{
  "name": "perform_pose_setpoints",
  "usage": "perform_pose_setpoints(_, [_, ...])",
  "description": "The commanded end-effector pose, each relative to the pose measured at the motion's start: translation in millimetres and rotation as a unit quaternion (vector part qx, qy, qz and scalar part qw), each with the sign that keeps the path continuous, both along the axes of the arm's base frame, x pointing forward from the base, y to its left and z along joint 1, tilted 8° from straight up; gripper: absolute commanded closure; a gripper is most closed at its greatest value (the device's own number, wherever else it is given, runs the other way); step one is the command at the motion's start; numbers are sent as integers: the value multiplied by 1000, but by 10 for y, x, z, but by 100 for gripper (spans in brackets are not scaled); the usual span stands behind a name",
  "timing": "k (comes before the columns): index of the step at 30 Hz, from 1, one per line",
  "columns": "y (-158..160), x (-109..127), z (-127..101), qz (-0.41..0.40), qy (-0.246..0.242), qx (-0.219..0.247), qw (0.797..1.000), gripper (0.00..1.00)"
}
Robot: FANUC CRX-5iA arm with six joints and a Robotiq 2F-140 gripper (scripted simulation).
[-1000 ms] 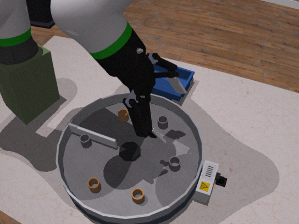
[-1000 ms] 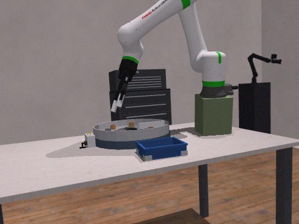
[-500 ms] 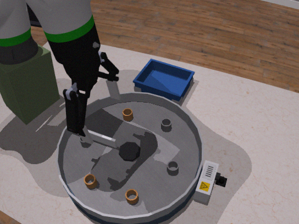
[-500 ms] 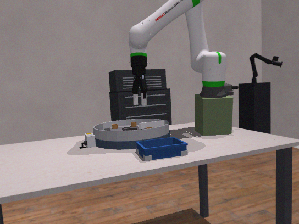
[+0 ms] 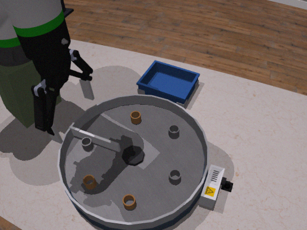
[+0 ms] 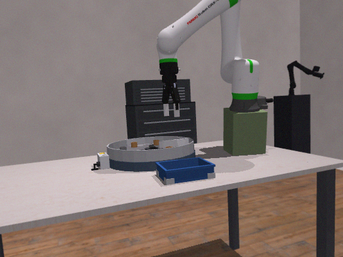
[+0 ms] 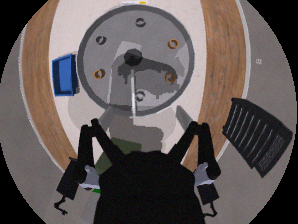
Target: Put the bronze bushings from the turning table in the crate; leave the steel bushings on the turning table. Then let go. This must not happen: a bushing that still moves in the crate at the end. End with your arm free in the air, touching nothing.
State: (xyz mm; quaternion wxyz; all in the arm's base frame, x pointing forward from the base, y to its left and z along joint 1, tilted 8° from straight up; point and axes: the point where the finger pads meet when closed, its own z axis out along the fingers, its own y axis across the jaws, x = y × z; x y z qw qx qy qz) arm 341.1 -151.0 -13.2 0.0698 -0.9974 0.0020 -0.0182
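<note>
Hanging in the air at the far left of the top view, our claw (image 5: 73, 114) (image 6: 171, 111) (image 7: 144, 111) is released, its fingers spread wide with nothing between them. We have it outside the rim of the turning table (image 5: 205, 141) (image 6: 151, 155) (image 7: 81, 60), toward ten o'clock. Reading the dial around the dark hub (image 5: 135, 155) (image 6: 152, 147) (image 7: 133, 57), we find a steel bushing (image 5: 88, 147) between nine and ten, near a pale bar (image 5: 96, 138) (image 7: 133, 95) that runs inward from the rim; whether they touch, we cannot tell. A bronze bushing (image 5: 90, 186) (image 6: 156, 142) (image 7: 172, 81) stands at eight, another bronze one (image 5: 129, 206) (image 6: 133, 144) (image 7: 173, 47) at six, and the third bronze one (image 5: 136, 121) (image 6: 169, 147) (image 7: 102, 76) at twelve. Beyond the rim at one o'clock sits our blue crate (image 5: 169, 84) (image 6: 186, 174) (image 7: 65, 75), with no bushing visible inside in the top view, so all three bronze pieces are on the turning table. Farther right we see a steel bushing (image 5: 174, 135) (image 7: 101, 43) at two and another steel one (image 5: 175, 181) (image 7: 140, 25) at four. Rightmost, a white box (image 5: 213, 186) (image 6: 103, 160) stands on the surface (image 5: 254, 141) (image 6: 63, 186) (image 7: 70, 25) just beside the rim, around four o'clock.

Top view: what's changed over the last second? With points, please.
The open jaws (image 5: 74, 115) (image 6: 171, 111) swung left, off the turning table (image 5: 158, 197) (image 6: 135, 155) (image 7: 120, 30); nothing was taken. The bronze bushings (image 5: 136, 122) (image 6: 156, 142) (image 7: 95, 74) and two steel ones moved clockwise. The steel bushing (image 5: 88, 147) (image 7: 144, 97) by the bar (image 5: 96, 135) (image 7: 133, 100) and the empty crate (image 5: 172, 84) (image 6: 189, 174) (image 7: 63, 75) stayed.
</note>
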Motion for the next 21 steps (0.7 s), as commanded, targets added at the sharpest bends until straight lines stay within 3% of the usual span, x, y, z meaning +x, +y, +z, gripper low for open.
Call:
perform_pose_setpoints(1, [-3,-1,3,0,0,0,1000,0])
perform_pose_setpoints(5, [-3,-1,3,0,0,0,1000,0])
perform_pose_setpoints(6, [-3,-1,3,0,0,0,1000,93])
perform_pose_setpoints(21, [-3,-1,3,0,0,0,1000,93])
